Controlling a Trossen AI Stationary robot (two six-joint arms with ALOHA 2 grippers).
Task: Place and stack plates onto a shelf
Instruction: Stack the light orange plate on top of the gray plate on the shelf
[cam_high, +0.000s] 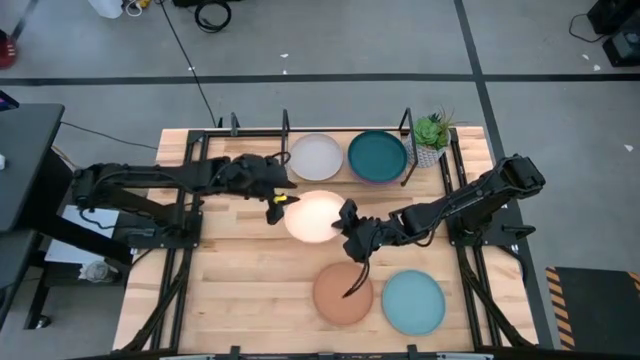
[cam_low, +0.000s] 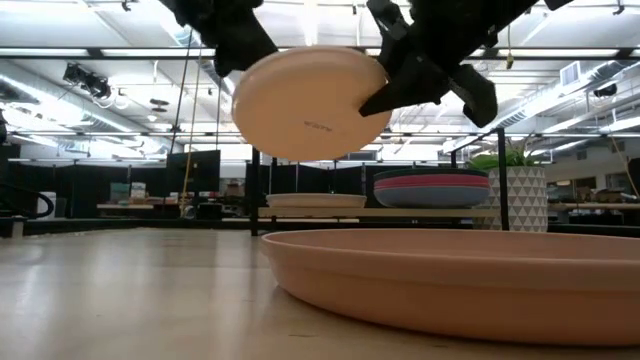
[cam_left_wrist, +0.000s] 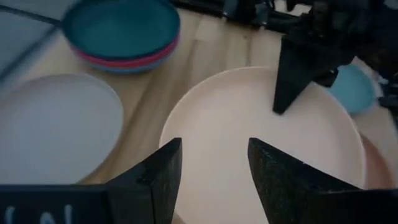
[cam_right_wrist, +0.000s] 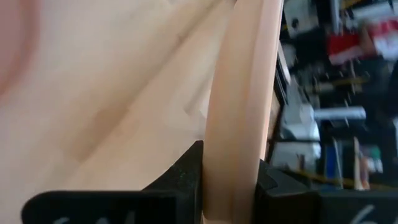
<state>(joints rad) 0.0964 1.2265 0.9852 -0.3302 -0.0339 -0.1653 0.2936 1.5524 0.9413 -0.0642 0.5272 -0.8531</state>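
Above wooden table (cam_high: 230, 290), right tool (cam_high: 347, 222) pinches matte cream plate (cam_high: 315, 217).

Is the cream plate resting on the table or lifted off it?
Lifted: in the low view the cream plate hangs tilted above the table, its rim clamped by the right gripper.

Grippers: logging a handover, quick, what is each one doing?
Left gripper: open, fingers clear of the cream plate.
Right gripper: shut on the cream plate's rim, plate held in mid-air.
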